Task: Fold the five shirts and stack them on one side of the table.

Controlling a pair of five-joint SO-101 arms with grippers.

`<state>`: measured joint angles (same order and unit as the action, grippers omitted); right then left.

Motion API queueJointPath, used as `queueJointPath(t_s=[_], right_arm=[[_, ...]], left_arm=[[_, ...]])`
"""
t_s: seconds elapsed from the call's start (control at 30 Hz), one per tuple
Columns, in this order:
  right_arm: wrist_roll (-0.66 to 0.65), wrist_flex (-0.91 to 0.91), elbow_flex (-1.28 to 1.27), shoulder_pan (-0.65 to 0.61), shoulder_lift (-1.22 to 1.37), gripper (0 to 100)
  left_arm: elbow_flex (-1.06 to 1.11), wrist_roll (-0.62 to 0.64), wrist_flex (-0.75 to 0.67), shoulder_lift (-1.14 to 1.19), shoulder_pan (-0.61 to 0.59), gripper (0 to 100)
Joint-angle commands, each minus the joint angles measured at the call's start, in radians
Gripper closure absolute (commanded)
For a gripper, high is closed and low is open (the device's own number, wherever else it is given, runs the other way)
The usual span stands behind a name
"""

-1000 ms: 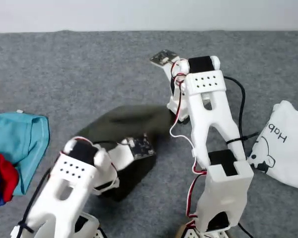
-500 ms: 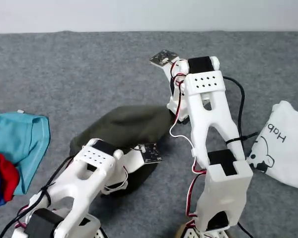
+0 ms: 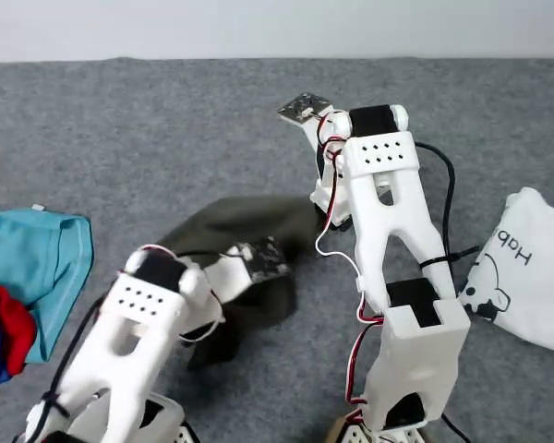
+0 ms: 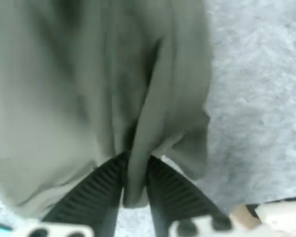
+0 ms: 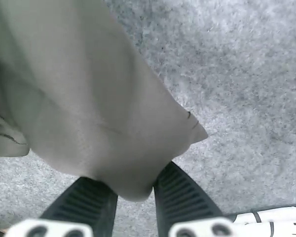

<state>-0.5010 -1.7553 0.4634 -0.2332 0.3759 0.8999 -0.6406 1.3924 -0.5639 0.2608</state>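
Nearest the arm bases, the left gripper (image 4: 136, 162) is clamped on a fold of the olive shirt (image 3: 249, 231). The shirt lies bunched at mid-table on the grey cloth (image 3: 166, 120), with its long axis running diagonally from near-left to far-right. At its far-right end, the right gripper (image 5: 135, 186) pinches a corner. A teal shirt (image 3: 37, 258) lies at the left edge and a white shirt (image 3: 526, 268) at the right.
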Motion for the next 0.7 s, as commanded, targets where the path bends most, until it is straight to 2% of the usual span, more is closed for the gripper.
queueJointPath(t_s=[0.0, 0.1, 0.27, 0.57, 0.67], right_arm=[[-0.003, -0.038, 0.003, 0.012, 0.016, 98.7], [-0.003, -0.038, 0.003, 0.008, 0.050, 98.7], [-0.002, -0.038, 0.006, 0.007, 0.050, 98.7], [-0.002, -0.039, 0.006, 0.007, -0.002, 98.7], [-0.003, -0.039, 0.006, 0.013, -0.058, 98.8]], left_arm=[[-0.007, 0.008, 0.006, -0.040, -0.014, 87], [0.015, 0.009, -0.031, -0.040, -0.014, 86], [0.025, 0.009, -0.038, -0.040, -0.018, 100], [0.067, 0.009, -0.038, -0.049, -0.026, 99], [-0.002, 0.011, -0.002, -0.051, -0.087, 99]])
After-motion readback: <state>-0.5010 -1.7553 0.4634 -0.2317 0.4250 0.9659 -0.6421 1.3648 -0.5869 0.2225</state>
